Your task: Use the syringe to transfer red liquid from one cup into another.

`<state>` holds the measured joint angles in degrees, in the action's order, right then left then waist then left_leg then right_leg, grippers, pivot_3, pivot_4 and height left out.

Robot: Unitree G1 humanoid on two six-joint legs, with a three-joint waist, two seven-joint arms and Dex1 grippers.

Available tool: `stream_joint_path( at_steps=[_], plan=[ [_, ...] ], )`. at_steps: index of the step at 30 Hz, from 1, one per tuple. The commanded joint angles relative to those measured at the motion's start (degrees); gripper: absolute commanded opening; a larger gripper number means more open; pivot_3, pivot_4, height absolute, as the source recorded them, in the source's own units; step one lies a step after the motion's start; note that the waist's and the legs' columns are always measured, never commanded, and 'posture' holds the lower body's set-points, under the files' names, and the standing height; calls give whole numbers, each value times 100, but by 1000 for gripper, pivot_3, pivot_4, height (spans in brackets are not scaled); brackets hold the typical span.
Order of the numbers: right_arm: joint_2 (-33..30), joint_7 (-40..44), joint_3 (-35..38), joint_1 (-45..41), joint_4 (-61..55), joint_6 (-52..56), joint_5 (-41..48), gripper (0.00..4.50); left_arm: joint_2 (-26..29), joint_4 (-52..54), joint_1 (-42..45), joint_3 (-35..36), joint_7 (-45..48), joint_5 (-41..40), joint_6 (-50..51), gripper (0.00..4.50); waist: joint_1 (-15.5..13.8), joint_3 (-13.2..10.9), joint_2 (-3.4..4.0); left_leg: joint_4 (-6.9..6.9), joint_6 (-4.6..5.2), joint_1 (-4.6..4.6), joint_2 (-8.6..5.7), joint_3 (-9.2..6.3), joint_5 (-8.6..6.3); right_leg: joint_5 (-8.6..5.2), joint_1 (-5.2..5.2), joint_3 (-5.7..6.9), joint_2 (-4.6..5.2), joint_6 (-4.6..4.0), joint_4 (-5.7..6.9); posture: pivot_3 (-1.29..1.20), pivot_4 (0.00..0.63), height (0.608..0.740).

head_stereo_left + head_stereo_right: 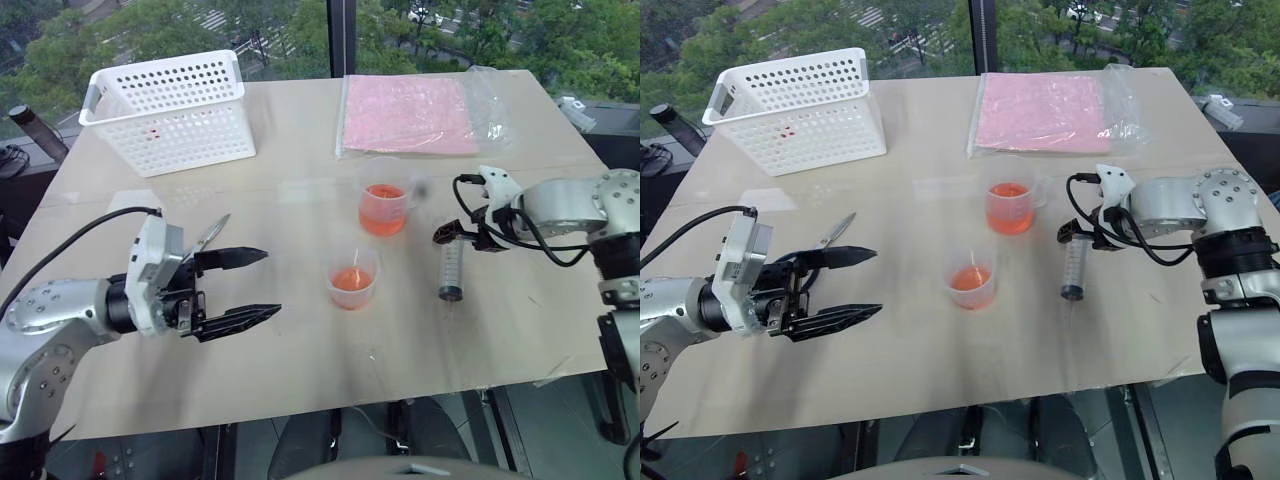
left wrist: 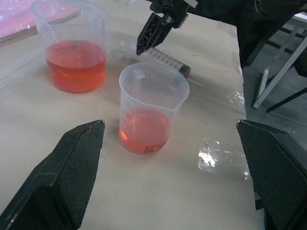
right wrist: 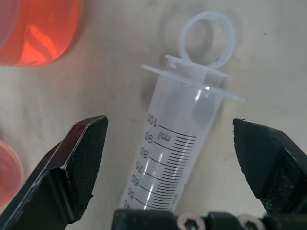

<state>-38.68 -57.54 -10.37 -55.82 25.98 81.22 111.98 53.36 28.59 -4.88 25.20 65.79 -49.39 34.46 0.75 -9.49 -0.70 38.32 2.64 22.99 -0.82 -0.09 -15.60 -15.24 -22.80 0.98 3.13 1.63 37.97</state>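
From the head, the taller handled clear plastic measuring cup [image 1: 385, 205] holds orange-red liquid [image 1: 383, 212]; nearer the robot, the shorter handleless clear cup [image 1: 352, 278] holds less. The large clear syringe [image 1: 452, 270] lies right of it.

Left wrist: left gripper [image 2: 170, 179] gapes, empty.

Right wrist: right gripper [image 3: 170, 165] spread, straddling the syringe barrel without touching.

Two cups [image 1: 383, 196] [image 1: 352, 277]; one syringe [image 1: 453, 268]; one basket [image 1: 172, 110]; one bag [image 1: 410, 113].

light: bright, even daylight | shadows: soft | focus: sharp

Silver-grey metal arms, black cables looping at wrists — left end effector [image 1: 236, 290] black, white camera housing behind.
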Motion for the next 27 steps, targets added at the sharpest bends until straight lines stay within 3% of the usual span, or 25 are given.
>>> stream_joint_path(
  at_steps=[1,5,6,9,11,14,16,20,23,25,27],
  plan=[
    [8,-144,14,-261,226,112,102,4500,12,189,-84,312,49,-108,-111,4483,2,0,1,0,0,0,0,0,0,0,0,0,0,0,0,0,150,740],
    [-27,-139,-58,-253,457,145,74,4500,-131,405,-306,464,-154,-219,-48,4483,3,0,1,0,5,0,0,0,-3,0,0,0,0,0,-1,0,150,740],
    [-28,-122,-76,-246,514,156,54,4080,-167,488,-396,495,-180,-235,-49,4500,3,0,1,0,6,1,0,1,-3,0,0,0,0,0,-3,0,150,740],
    [41,66,-160,-290,665,343,-164,3364,-213,608,-546,547,-226,-264,-51,4500,4,0,2,-1,4,1,0,1,-3,0,-1,0,1,0,-3,0,150,740],
    [148,350,-192,-328,741,520,-460,2217,-238,598,-568,564,-285,-273,-64,4500,3,0,3,-2,9,-1,0,1,-5,0,0,0,0,0,-1,0,150,740],
    [295,799,-132,-330,809,651,-1063,1522,-277,584,-546,519,-345,-237,-119,4500,16,4,2,-1,20,-4,1,1,-12,0,1,0,-1,0,0,0,150,740],
    [254,1212,-19,-279,566,793,-1416,1514,-325,576,-501,501,-451,-269,-109,4500,20,9,-6,-1,22,-8,2,1,-13,0,5,0,-1,0,-1,0,150,740],
    [-700,2986,535,321,-1986,1128,-1279,1512,-484,412,-301,393,-735,-338,-42,4500,-64,-5,17,1,34,7,1,-8,-20,0,0,11,2,1,-9,0,150,740],
    [-1470,4478,1654,1097,-3819,1090,-1091,1509,-599,186,-106,129,-759,-245,-105,4500,-132,-4,20,1,35,45,1,-16,-21,1,-34,20,0,2,-9,0,150,740],
    [-1605,5156,2516,1482,-4636,506,-874,1493,-680,33,104,-69,-784,-237,-103,4500,-154,-4,22,10,34,90,-1,-20,-20,2,-74,29,0,5,-5,0,150,740],
    [-1467,5309,2879,1658,-4788,-280,-753,1492,-691,-81,232,-166,-746,-206,-121,4500,-104,2,8,8,34,90,1,-22,-20,2,-72,32,-1,5,-5,0,150,740]
  ],
)
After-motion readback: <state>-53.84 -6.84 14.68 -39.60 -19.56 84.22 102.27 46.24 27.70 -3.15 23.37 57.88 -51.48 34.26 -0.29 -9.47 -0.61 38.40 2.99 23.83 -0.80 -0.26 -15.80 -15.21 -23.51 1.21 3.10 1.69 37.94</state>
